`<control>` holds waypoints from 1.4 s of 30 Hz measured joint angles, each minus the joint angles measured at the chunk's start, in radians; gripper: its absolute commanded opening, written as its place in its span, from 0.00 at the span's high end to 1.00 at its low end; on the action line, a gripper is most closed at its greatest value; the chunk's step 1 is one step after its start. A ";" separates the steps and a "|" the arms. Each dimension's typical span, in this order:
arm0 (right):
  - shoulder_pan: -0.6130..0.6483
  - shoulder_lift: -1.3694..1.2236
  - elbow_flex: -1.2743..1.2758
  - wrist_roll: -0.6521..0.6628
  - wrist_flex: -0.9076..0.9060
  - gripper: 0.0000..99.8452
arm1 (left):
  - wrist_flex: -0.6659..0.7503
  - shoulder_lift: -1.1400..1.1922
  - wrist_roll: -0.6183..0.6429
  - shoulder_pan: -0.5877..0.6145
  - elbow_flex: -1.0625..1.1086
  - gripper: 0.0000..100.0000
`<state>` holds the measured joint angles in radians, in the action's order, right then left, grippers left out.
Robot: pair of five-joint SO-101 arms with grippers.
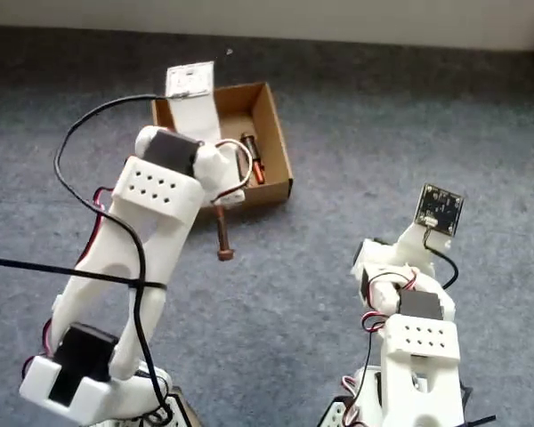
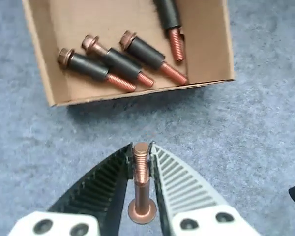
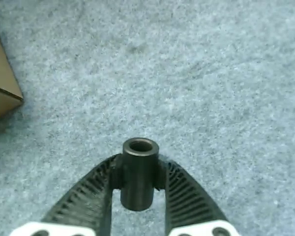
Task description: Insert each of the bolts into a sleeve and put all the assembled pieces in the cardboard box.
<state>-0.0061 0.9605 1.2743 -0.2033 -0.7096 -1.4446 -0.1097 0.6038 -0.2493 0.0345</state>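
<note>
A grey-blue, short-piled carpet-like fabric [image 1: 409, 124] covers the desk, its fuzzy weave flecked lighter and darker all over. Along its far edge runs a plain pale beige strip [image 1: 338, 13]. A tiny whitish speck [image 1: 230, 52] lies on the fabric near that strip.

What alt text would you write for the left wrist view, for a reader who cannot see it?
The left gripper is shut on a copper bolt over grey carpet. Ahead of it, an open cardboard box holds four sleeved bolts.
</note>
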 measured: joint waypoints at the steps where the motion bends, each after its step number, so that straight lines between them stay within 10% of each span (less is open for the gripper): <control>1: 0.000 0.000 0.000 0.000 0.000 1.00 | 0.000 -0.026 0.046 0.014 0.040 0.99; 9: 0.000 0.000 0.000 0.000 0.000 1.00 | 0.000 -0.127 0.155 0.135 0.256 0.99; 23: 0.000 0.000 0.000 0.000 0.000 1.00 | 0.002 -0.130 -0.098 0.175 0.304 0.99; 42: 0.000 0.000 0.000 0.000 0.000 1.00 | 0.002 -0.130 0.674 0.376 0.304 0.99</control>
<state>-0.0061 0.9605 1.2743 -0.2033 -0.7096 -1.4431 -0.2401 1.2774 0.1266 0.3383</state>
